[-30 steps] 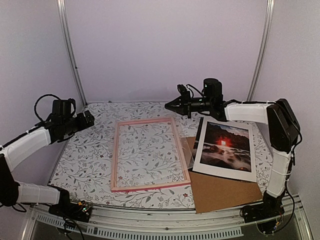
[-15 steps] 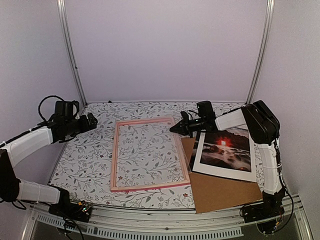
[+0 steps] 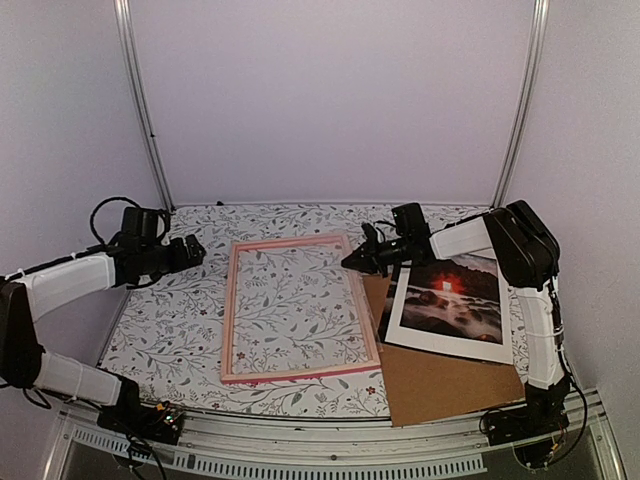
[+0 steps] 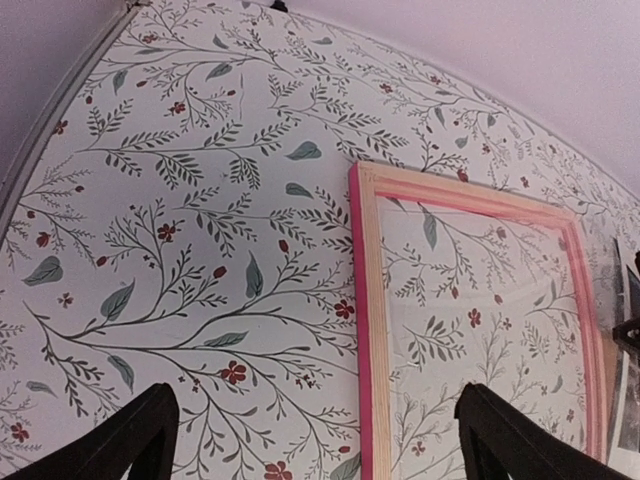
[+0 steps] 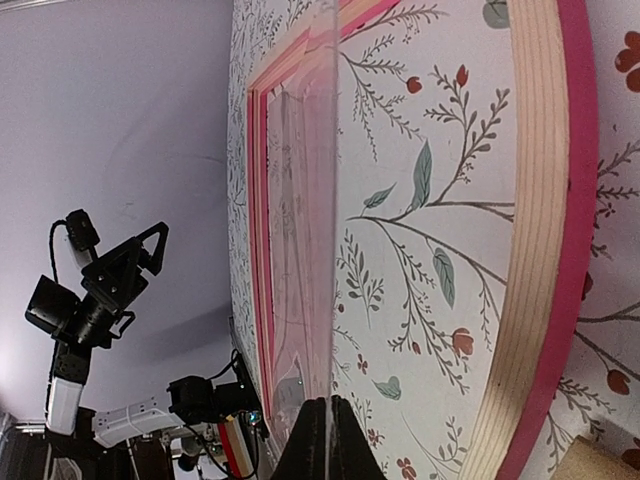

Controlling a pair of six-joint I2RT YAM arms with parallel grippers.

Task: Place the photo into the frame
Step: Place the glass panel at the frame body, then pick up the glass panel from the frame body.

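The pink frame [image 3: 300,242] lies flat in the middle of the floral table, and its rail [image 4: 365,330] also shows in the left wrist view. A clear sheet [image 5: 322,200] rests over the frame, seen edge-on from the right wrist. My right gripper [image 3: 348,263] [image 5: 322,415] is at the frame's far right corner, shut on that sheet's edge. The photo [image 3: 447,292], a dark landscape with a red sun, lies right of the frame within a white border. My left gripper [image 3: 195,250] [image 4: 320,450] hovers open left of the frame, its jaws over bare tablecloth.
A brown backing board [image 3: 440,385] lies under the photo at the front right, reaching the table's near edge. The floral tablecloth [image 3: 170,320] covers the table. Metal posts [image 3: 140,100] and white walls close in the back and sides.
My right arm has come down from above to the frame's far right corner and stayed shut. The left gripper has moved right, closer to the frame.
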